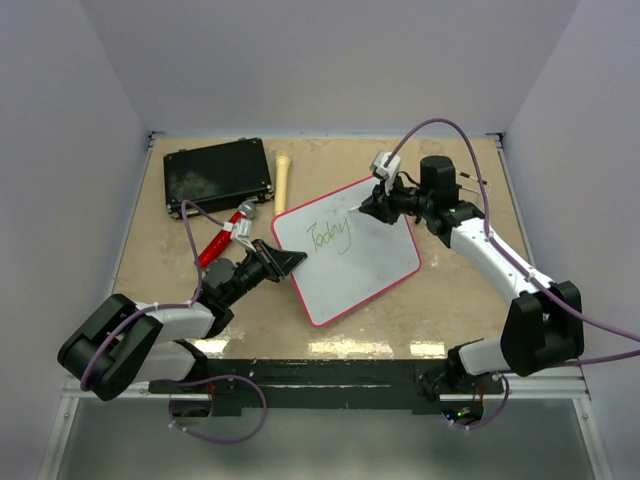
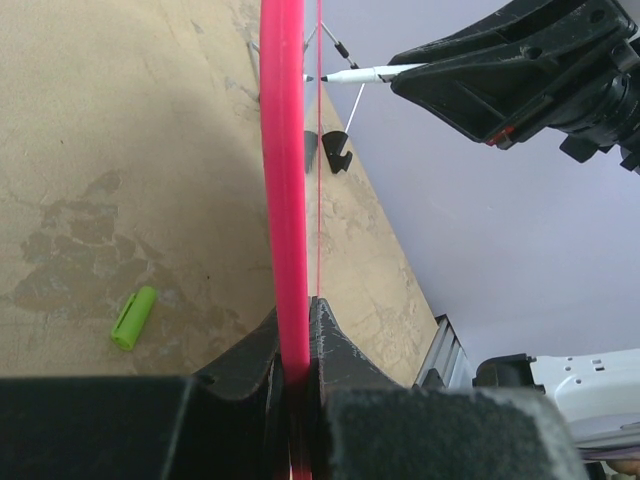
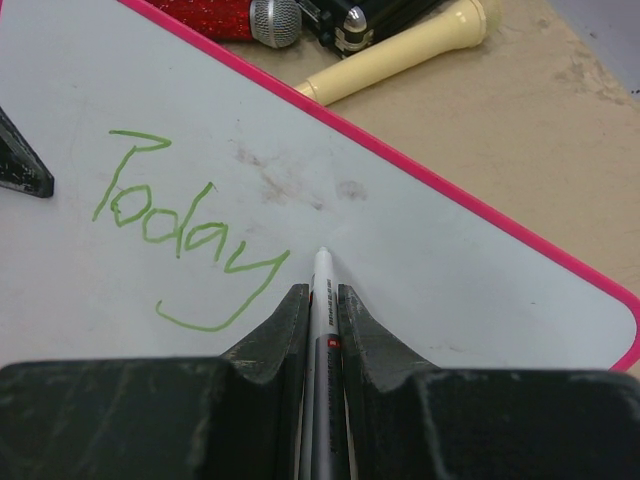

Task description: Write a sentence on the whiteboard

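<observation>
Whiteboard [image 1: 375,270] is held up over mid tabletop [image 1: 450,320], skewed diagonal, w/ green "Today" [image 1: 330,238] scrawled toward its upper left. It looks like a thin, stiff, light panel w/ a glossy slick face and a rounded pink plastic rim, so imo it'd shift around under pen pressure unless pinned by that rim. Left pincer [image 1: 285,262] is pinching exactly there, on the rim at the board's left edge, and right pincer [image 1: 372,205] is clamped on a slim white marker [image 3: 322,275], tip just beside the upper right end of the y; tabletop is matte blotchy tan, prob grippier than the board.
</observation>
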You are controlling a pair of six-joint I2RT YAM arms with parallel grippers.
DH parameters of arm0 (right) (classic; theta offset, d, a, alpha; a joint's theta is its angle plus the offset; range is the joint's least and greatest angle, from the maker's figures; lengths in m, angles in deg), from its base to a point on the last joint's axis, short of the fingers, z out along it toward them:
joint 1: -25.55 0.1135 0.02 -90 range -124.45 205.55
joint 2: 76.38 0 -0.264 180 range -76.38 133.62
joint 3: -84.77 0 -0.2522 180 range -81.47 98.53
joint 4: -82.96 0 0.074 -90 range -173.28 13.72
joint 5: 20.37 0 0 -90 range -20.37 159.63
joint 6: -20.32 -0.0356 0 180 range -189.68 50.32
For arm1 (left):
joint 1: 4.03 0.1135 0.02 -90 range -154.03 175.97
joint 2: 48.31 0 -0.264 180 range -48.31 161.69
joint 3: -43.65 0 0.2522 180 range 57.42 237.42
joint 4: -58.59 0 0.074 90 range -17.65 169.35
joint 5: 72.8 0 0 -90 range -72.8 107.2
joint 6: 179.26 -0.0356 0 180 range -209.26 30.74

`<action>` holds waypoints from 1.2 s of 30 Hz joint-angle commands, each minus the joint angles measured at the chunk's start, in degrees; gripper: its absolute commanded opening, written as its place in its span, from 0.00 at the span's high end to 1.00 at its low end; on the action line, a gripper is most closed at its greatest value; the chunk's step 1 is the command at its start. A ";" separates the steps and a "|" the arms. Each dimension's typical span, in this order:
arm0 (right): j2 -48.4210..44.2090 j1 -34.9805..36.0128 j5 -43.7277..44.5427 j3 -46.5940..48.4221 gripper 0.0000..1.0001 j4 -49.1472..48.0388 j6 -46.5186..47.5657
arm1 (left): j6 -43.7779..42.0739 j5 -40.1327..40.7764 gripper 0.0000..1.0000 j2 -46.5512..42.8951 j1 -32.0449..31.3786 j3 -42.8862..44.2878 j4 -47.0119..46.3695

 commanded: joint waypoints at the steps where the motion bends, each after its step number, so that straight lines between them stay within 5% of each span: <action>1: 0.65 0.13 2.35 0.37 1.00 -2.76 -1.07 | -2.91 -1.68 1.00 -0.15 -0.21 0.64 -5.80; 18: -3.64 0.13 -2.83 0.64 1.00 3.75 2.27 | -2.91 -1.33 1.00 0.11 -0.21 0.29 -5.97; 36: -2.25 -0.14 4.99 -0.06 1.00 2.77 1.57 | -3.00 -1.60 1.00 0.11 -0.21 0.02 -6.32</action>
